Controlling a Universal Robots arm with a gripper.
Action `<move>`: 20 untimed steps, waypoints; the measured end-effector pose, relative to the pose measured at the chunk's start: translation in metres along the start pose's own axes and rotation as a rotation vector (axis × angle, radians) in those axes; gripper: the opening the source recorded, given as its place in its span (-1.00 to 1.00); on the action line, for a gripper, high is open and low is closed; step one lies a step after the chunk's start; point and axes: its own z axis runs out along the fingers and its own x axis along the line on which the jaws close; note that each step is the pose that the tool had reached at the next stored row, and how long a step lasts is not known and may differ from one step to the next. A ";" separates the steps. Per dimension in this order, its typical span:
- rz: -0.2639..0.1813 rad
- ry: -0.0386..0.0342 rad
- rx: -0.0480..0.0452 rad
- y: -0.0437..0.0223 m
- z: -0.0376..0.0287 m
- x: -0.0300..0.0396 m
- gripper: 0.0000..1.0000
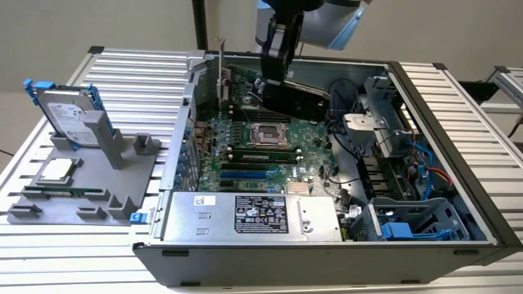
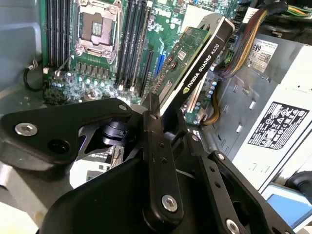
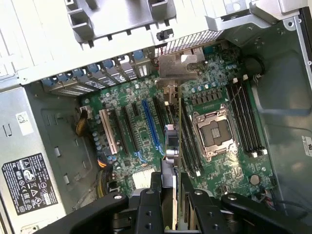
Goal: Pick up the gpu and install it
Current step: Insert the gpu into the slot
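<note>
The arm comes in from above the open computer case (image 1: 327, 266), wrist aimed almost straight down, and the gripper (image 1: 274, 78) hangs over the motherboard just past the CPU socket (image 1: 268, 135). The claw is drawn in narrow, both fingers pinched on the edge of the gpu (image 1: 298, 101) - a firm hold on the card and nothing else.

In the second wrist view the gripper (image 2: 165, 116) has the gpu (image 2: 200, 63) clamped between its black fingers (image 2: 153, 146). The card is slanted, with its black cooler edge facing the camera and the green board behind it, and it reaches out to one side of the socket (image 2: 100, 24).

In the first wrist view the gpu (image 3: 169, 139) shows edge-on, running just beside the socket (image 3: 214, 134) - between it and the blue expansion slot (image 3: 148, 126). Its silver end bracket (image 3: 178, 66) is up in the air, short of the case's rear slot openings. The card's lower edge touches no slot.
</note>
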 end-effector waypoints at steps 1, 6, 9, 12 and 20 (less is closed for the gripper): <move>-0.005 0.0000 -0.0001 0.0000 0.0000 0.0000 -1.00; -0.044 0.0008 -0.0012 0.0000 -0.0001 -0.0001 -1.00; -0.073 0.0008 -0.0019 0.0000 0.0000 0.0000 -1.00; -0.104 0.0012 -0.0028 0.0000 0.0000 0.0000 -1.00; -0.176 0.0022 -0.0047 0.0000 0.0000 -0.0001 -1.00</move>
